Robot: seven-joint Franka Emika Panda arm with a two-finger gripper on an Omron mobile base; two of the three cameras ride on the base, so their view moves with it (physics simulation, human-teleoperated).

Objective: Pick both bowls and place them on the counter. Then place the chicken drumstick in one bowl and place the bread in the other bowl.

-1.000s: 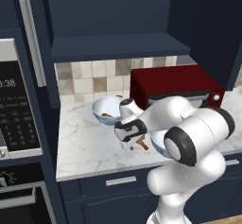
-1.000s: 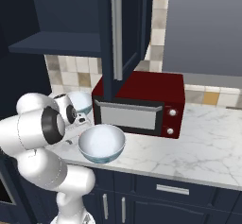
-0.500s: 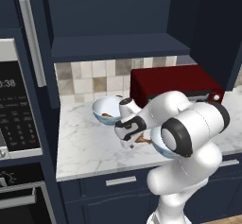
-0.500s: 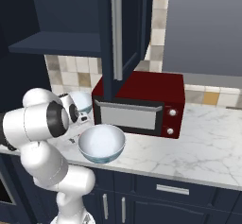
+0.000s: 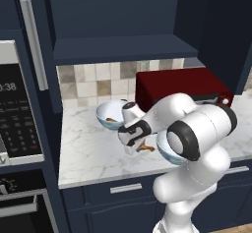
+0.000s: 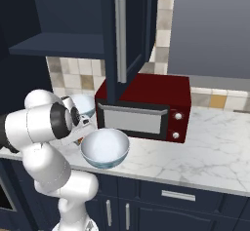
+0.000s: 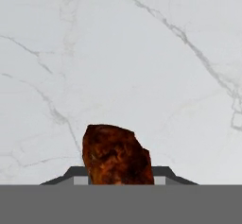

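Two white bowls with blue pattern stand on the marble counter [image 5: 83,153]. The back bowl [image 5: 110,113] [image 6: 84,104] holds a small brown elongated piece, the bread. The front bowl [image 5: 165,151] [image 6: 105,148] has a bare pale inside and sits near the counter's edge, partly behind my arm in the left base view. Between the bowls my gripper [image 5: 134,146] reaches down to the counter. In the hand view the dark brown chicken drumstick lies on the marble [image 7: 142,53] with my gripper [image 7: 118,171] shut on its sides. Its golden edge [image 5: 146,148] peeks out beside the hand.
A dark red microwave [image 5: 177,84] [image 6: 144,108] stands at the back of the counter, right behind the bowls. A navy shelf [image 5: 118,47] hangs above. An open cabinet door [image 6: 124,35] juts out overhead. A wall oven panel [image 5: 15,109] bounds the left side.
The jaws have closed in from wide open onto the chicken drumstick. The arm's elbow has swung a little toward the front bowl. Both bowls stay where they were.
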